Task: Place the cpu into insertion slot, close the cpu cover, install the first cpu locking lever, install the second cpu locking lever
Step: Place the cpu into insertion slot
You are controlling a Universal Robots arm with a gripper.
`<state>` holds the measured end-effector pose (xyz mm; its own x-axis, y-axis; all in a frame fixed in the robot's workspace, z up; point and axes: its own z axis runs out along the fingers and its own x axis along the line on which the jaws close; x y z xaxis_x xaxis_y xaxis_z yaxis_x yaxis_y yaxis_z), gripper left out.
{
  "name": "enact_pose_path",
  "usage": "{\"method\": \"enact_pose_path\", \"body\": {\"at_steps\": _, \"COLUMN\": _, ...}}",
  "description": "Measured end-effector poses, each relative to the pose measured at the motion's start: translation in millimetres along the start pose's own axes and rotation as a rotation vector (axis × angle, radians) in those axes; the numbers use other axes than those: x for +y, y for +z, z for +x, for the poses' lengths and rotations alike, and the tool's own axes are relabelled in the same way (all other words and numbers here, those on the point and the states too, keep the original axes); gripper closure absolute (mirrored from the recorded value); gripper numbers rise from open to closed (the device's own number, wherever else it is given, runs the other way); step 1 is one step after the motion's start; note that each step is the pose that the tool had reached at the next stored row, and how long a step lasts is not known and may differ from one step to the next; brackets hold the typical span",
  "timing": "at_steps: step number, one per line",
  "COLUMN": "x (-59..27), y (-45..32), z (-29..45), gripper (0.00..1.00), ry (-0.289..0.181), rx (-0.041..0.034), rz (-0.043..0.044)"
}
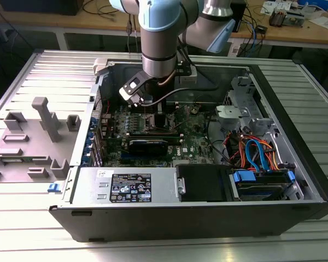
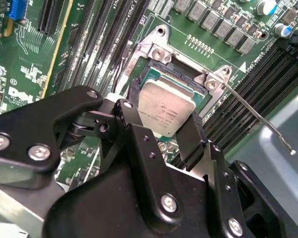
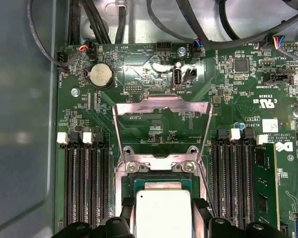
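Exterior view: the computer case [image 1: 208,218] is laid open on a ribbed metal table [image 1: 44,71], and the arm is reached down into it. The gripper [image 1: 159,117] is parked low over the green motherboard [image 1: 194,142], roughly mid-board.

Second wrist view: the cpu [image 2: 166,106] is seen sitting inside the insertion slot [image 2: 161,54], silver top facing up. The black fingers [image 2: 191,136] are pressed against two opposite edges, so the gripper [image 2: 166,113] is clamped on the chip. A thin wire lever [image 2: 258,116] is left sticking out free from one socket corner.

First wrist view: the cpu cover [image 3: 161,105] is flipped open, laid back past its hinge, with bare board visible through its window. Memory slots [image 3: 87,183] are lined up on both sides.
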<state>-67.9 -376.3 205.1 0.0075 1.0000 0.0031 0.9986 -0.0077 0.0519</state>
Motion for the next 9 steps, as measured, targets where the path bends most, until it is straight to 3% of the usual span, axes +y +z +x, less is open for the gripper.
{"method": "enact_pose_path", "body": {"at_steps": 9, "x": -0.4, "y": 7.0, "z": -0.1, "gripper": 0.46, "ry": 0.0, "rx": -0.0005, "rz": 0.0024}}
